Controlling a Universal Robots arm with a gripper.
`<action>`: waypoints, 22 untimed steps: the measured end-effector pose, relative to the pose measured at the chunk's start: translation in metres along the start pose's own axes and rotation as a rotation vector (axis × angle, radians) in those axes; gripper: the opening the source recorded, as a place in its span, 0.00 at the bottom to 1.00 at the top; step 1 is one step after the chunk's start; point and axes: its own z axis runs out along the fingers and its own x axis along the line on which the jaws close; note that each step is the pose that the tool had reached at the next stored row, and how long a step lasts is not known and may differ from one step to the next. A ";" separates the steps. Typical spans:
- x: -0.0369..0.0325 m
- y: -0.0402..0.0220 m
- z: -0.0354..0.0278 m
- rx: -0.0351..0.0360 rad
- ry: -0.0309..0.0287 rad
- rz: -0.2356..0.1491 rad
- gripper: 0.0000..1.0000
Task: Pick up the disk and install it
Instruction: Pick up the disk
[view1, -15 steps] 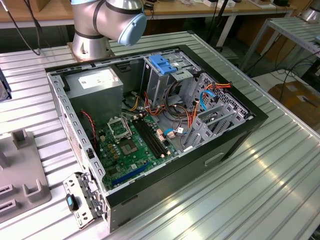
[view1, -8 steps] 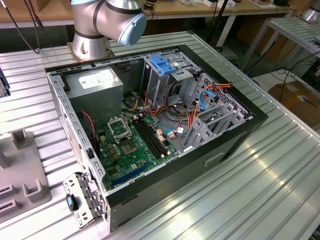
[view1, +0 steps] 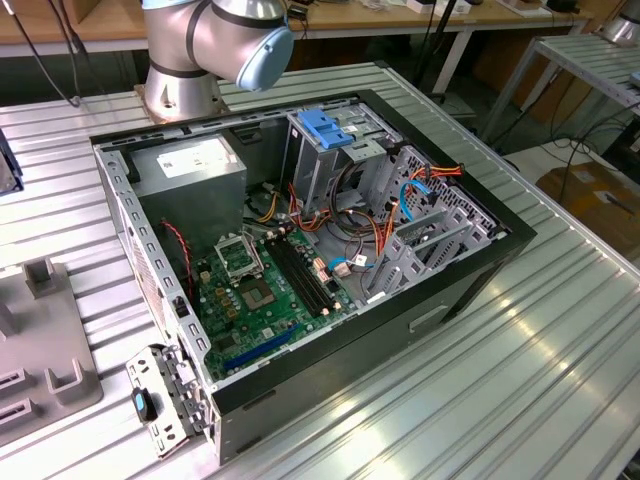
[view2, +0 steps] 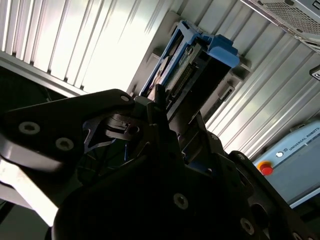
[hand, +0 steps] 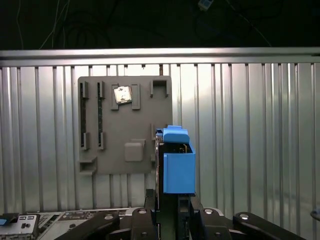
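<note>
Jaws pinched across the thickness at the near end of the flat silver-grey metal disk (hand: 178, 167) in its bright blue plastic carrier. That's your grip, and it looks square. Holding it by the broad faces keeps the thin side edges free, which I judge suits sliding it into a bay.

In the second wrist view the disk (view2: 192, 70) points away from the black jaw hardware. You can see its row of connector pins and its blue moulded cap.

In the first wrist view the disk's far end sits right at the edge of the matte grey fixture plate (hand: 115, 125), beside one of the plate's raised slots. You can't tell from here whether it is clear of that slot or touching it.

The plate lies flat on the ribbed, shiny aluminium table (hand: 250, 125), its blocky holders shaped to stand parts upright for easy grabbing.

Over in the exterior view, the open black steel computer case (view1: 350, 360) lies on its side on the table. Its green circuit board (view1: 260, 290) faces up, and the tall grey sheet-metal cage (view1: 320, 165) is open from above. The grey plate (view1: 40, 340) sits well apart from the case, on the exterior view's left.
</note>
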 end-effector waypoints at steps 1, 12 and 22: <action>0.0000 -0.0013 0.0000 -0.0001 0.0000 0.000 0.35; -0.0008 -0.0261 -0.0001 0.0000 0.0000 0.000 0.35; -0.0016 -0.0543 -0.0002 0.0000 0.0000 0.000 0.35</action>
